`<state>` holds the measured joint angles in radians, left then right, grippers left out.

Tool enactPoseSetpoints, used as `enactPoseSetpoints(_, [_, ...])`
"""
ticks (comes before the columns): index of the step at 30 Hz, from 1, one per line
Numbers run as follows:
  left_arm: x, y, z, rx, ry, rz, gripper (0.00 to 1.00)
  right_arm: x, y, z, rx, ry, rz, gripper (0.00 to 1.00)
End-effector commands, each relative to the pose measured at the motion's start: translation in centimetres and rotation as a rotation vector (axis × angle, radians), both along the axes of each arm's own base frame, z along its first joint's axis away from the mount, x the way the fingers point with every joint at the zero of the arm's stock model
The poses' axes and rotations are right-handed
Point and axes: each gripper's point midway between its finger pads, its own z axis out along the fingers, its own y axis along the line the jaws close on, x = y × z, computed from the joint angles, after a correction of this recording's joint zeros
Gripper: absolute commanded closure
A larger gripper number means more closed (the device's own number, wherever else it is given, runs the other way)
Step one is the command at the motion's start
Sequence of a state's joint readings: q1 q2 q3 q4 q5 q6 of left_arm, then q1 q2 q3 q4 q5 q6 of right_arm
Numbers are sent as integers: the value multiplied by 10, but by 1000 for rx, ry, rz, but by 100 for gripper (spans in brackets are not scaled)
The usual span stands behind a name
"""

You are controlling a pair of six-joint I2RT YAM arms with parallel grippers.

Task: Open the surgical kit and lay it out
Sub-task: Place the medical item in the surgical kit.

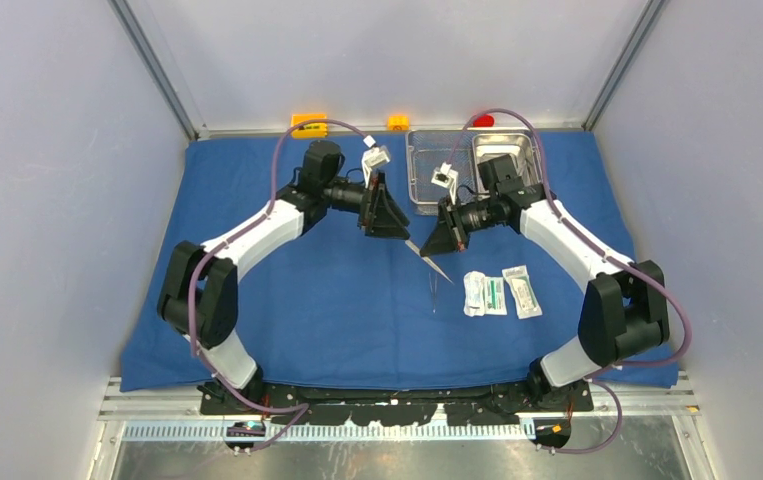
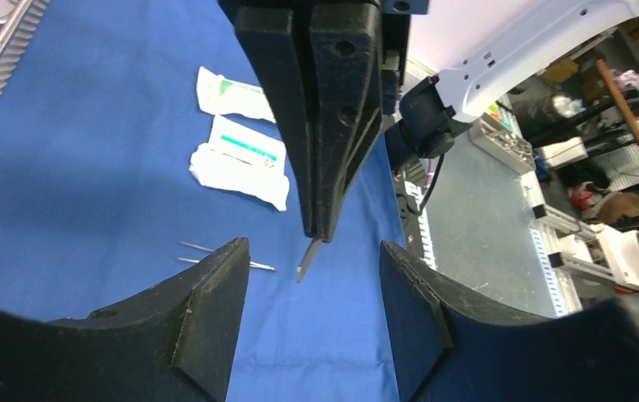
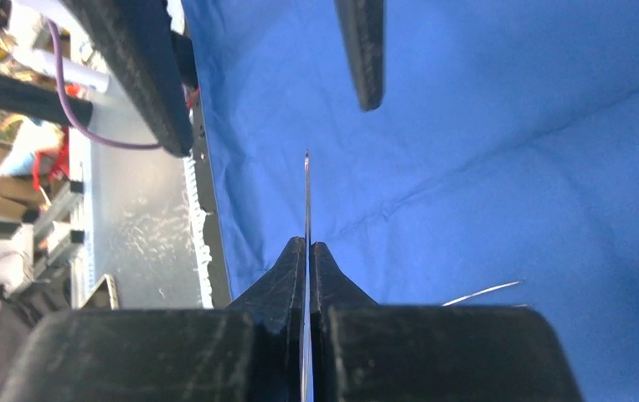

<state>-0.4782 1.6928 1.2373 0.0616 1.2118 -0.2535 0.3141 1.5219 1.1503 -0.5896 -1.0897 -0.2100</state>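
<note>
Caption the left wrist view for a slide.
The open left gripper frames the right gripper, shut on a thin steel instrument above the blue wrap and packets.

The blue cloth wrap [image 1: 287, 300] is a matt woven fabric with soft creases. At its far edge, the mesh tray [image 1: 419, 200] is made of bright steel wire, and the pan [image 1: 522, 145] inside it is smooth steel with a glossy shine. The packets [image 1: 498, 293] look like white paper, a little crumpled. The thin instrument [image 3: 306, 188] is polished metal. The right gripper [image 3: 307, 249] is black plastic, matt and grainy. The arm shell [image 1: 257, 230] is glossy white plastic.
</note>
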Motion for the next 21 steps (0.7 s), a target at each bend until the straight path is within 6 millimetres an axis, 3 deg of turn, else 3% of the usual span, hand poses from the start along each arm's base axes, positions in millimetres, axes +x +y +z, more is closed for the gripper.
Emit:
enactPoseSetpoints(1, [-2, 8, 6, 45, -101, 49, 40, -13, -2, 15, -41, -139, 71, 99])
enactPoseSetpoints(9, [10, 15, -10, 138, -89, 169, 39, 5, -3, 3, -137, -188, -41, 100])
enactPoseSetpoints(16, [-16, 19, -22, 124, -184, -9, 38, -3, -3, 4, -170, -256, 29, 100])
enactPoseSetpoints(21, [-29, 6, -33, 122, -284, -111, 38, -9, 3, 7, -166, -271, 72, 99])
